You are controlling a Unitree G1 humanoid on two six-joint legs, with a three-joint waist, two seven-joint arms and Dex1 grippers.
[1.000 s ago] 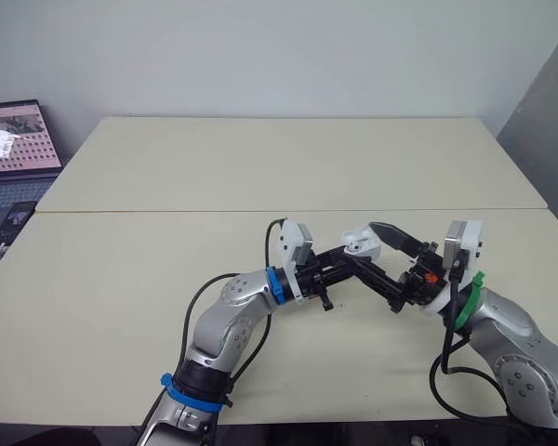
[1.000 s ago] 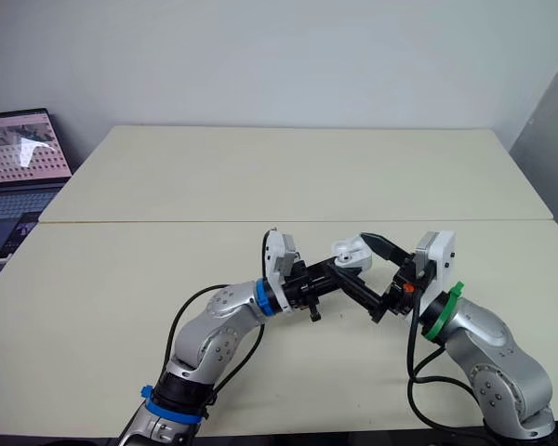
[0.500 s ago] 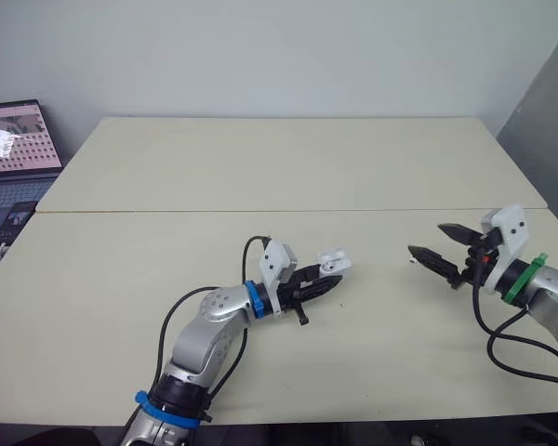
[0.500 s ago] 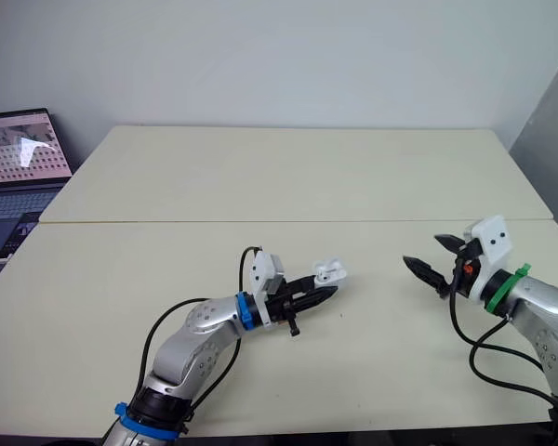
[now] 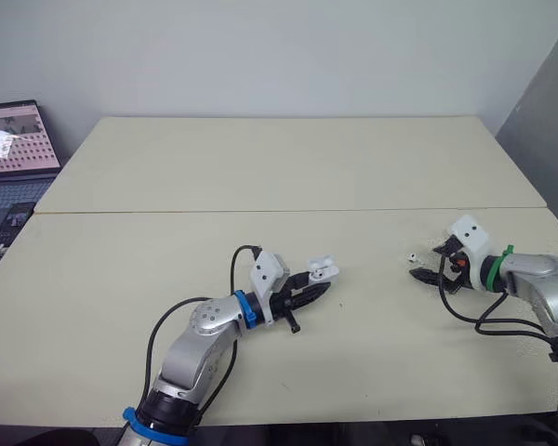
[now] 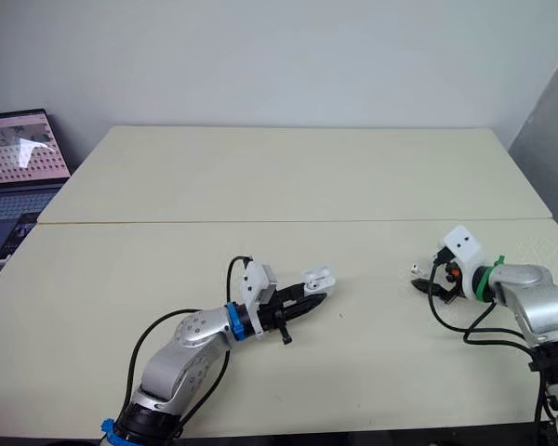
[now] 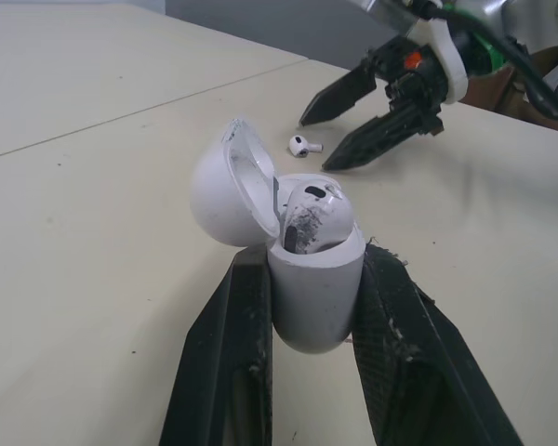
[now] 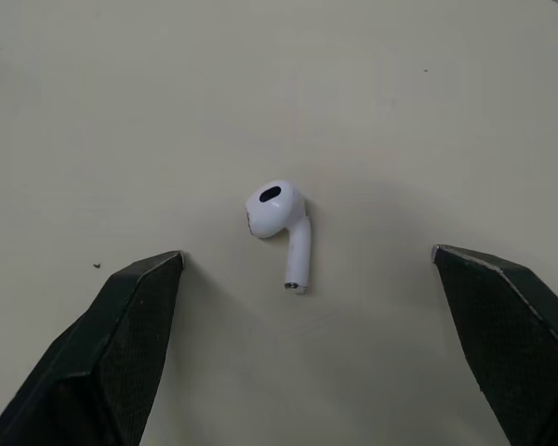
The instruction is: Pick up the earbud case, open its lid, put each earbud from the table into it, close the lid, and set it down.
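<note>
Right claw [image 8: 307, 257] lowered, earbud [image 8: 277, 218] between spread fingers [image 8: 121, 325]

I count one earbud case [image 7: 312, 279]. Two earbuds: a seated earbud [image 7: 314, 198] in the case and a loose earbud [image 8: 279, 221] on the table. Two tabletops butted together, the near tabletop [image 5: 93, 297] and the far tabletop [image 5: 288, 158]. One laptop [image 5: 17, 139]. Two grippers: the left gripper [image 5: 316, 282], the right gripper [image 5: 431, 263].

Earbud [image 5: 413, 257] on the table [image 5: 260, 167], well right of the earbud case [image 5: 323, 269]
</note>
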